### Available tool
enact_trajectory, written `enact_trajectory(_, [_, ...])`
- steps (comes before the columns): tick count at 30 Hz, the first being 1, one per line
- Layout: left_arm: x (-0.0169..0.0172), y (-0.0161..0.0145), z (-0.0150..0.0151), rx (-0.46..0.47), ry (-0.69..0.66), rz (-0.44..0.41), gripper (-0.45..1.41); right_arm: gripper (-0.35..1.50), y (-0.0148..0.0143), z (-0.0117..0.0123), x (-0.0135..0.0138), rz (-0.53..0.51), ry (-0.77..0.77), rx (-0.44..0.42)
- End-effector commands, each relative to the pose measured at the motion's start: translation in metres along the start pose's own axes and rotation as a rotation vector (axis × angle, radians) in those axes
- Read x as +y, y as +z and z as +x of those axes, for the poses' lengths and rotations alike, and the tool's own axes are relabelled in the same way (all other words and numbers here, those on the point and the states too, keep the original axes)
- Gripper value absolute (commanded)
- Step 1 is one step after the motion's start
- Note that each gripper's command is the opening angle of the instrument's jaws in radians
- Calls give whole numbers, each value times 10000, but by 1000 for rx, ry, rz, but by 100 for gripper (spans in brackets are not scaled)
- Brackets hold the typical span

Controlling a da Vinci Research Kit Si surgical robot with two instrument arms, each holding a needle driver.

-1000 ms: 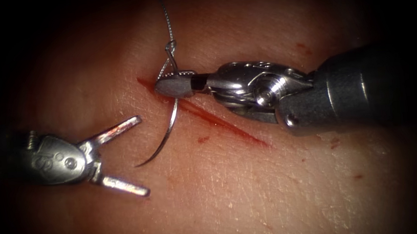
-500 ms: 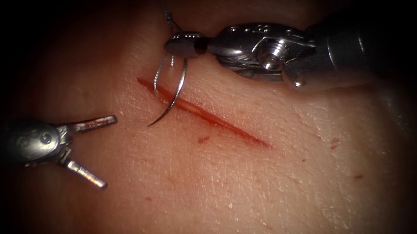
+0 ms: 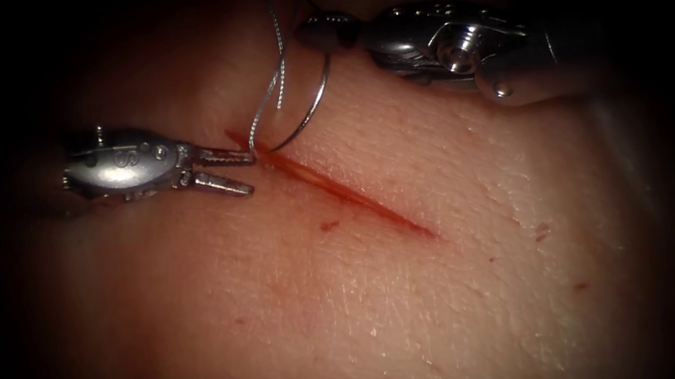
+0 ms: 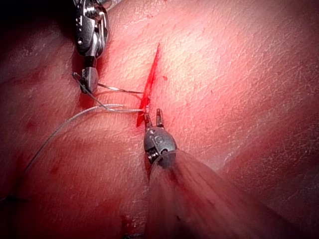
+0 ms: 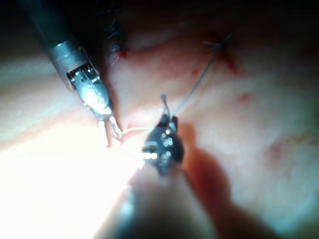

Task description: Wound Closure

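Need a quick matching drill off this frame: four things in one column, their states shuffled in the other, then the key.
Things:
1. right arm's silver claw
2. left arm's silver claw
3. curved steel needle
4. thin grey thread

States:
A. jaws slightly apart, holding nothing, tips at the upper-left end of the red cut
B. runs up from the cut's upper-left end
C. shut on the needle near its thread end
D. hangs from the right claw, tip down at the cut

Pairs: 1-C, 2-A, 3-D, 4-B

The tissue (image 3: pixel 377 306) bears a slanting cut (image 3: pixel 337 189), red fluid (image 3: pixel 328 226) speckling its surface
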State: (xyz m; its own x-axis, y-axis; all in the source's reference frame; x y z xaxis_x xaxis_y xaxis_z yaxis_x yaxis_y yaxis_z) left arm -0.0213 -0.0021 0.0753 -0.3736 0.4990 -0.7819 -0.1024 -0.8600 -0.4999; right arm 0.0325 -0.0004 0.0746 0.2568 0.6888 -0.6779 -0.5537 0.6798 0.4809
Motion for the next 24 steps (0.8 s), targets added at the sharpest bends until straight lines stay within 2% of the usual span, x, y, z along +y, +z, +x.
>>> enact_trajectory(1, [-1, 11, -6, -3, -14, -4, -6, -35, 5, -5, -5, 3, 0, 0])
enact_trajectory(8, [-22, 23, 14, 1, -30, -5, -5, -35, 6, -13, -10, 1, -18, 2])
enact_trajectory(14, [-29, 35, 19, -24, -32, -14, 0, -35, 7, -12, -7, -11, -59, -1])
enact_trajectory(18, [-31, 43, 16, -78, -95, -31, 0, -35, 7, -12, -8, -16, -76, -1])
enact_trajectory(21, [-36, 45, 15, -134, -156, -38, -8, -35, 6, -11, -7, -33, -106, -3])
enact_trajectory(24, [-35, 43, 15, -161, -158, -41, -11, -35, 9, -9, -2, -46, -137, -11])
